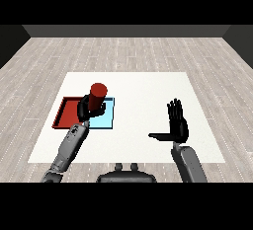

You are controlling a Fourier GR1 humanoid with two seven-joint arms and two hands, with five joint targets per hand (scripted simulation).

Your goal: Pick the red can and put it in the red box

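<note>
The wooden floor (133, 51) of pale grey planks runs back to a dark wall (126, 30), and on it stands the white table (143, 91), flat, square-cornered and smooth. On the table's left part two shallow trays lie side by side, touching: the red tray (63, 113) on the outside and the light blue tray (105, 120) just inboard of it, both rectangular with low rims. The left forearm (69, 147), a grey rounded shell, comes up from the lower left corner and slants toward the trays. Its black left hand (85, 108) is curled round the red can (98, 95), fingers and thumb wrapped about the lower part of it. The can stands upright in that grasp, a plain red cylinder with a flat top, held over the place where the two trays meet; whether it touches either tray I cannot tell. The right forearm (190, 165) rises from the lower right, and the right hand (178, 123) stands on edge above bare table, well apart from the trays, fingers straight and pointing away, thumb stuck out sideways to the left, holding nothing.
</note>
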